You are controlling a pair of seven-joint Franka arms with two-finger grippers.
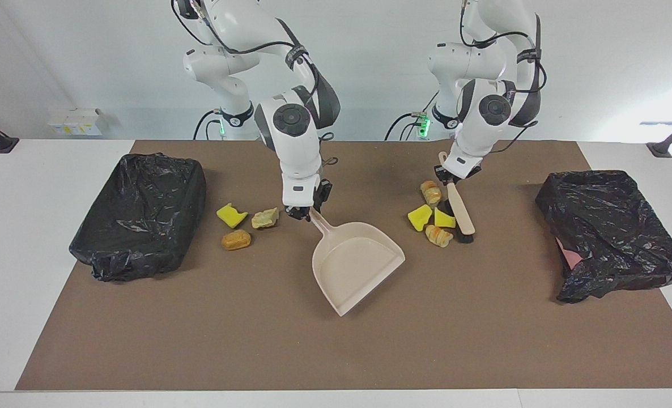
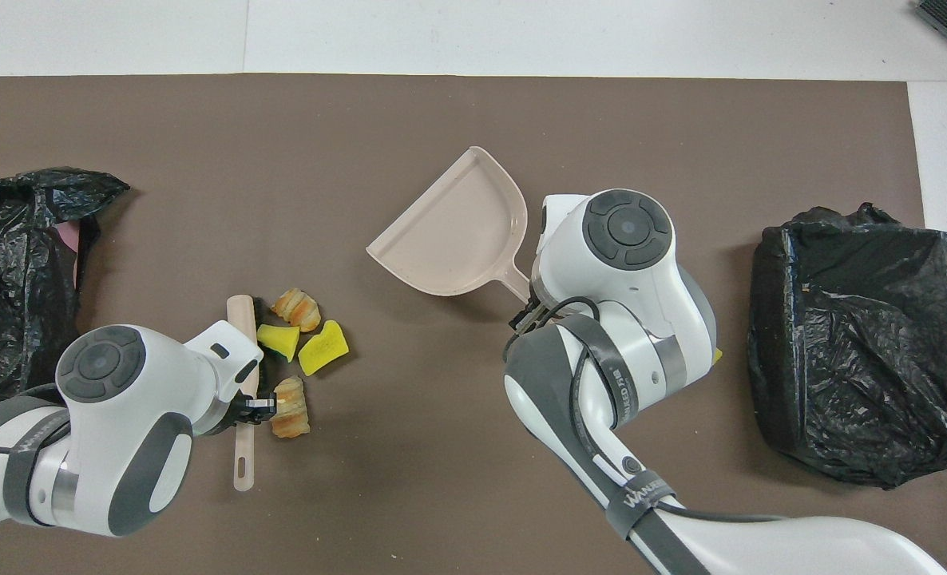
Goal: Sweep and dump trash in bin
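Trash: four lumps (image 1: 433,217) cluster against brush (image 1: 459,209), two yellow, two orange-brown. Three more (image 1: 244,223) lie near bin (image 1: 140,215) at right arm's end: yellow, tan, brown. Dustpan (image 1: 356,260) between clusters, angled.

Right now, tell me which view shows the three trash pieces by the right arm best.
The facing view: the yellow chunk, tan lump and brown piece all lie in plain sight beside the right gripper. In the overhead view the right arm covers them; only a yellow sliver shows.
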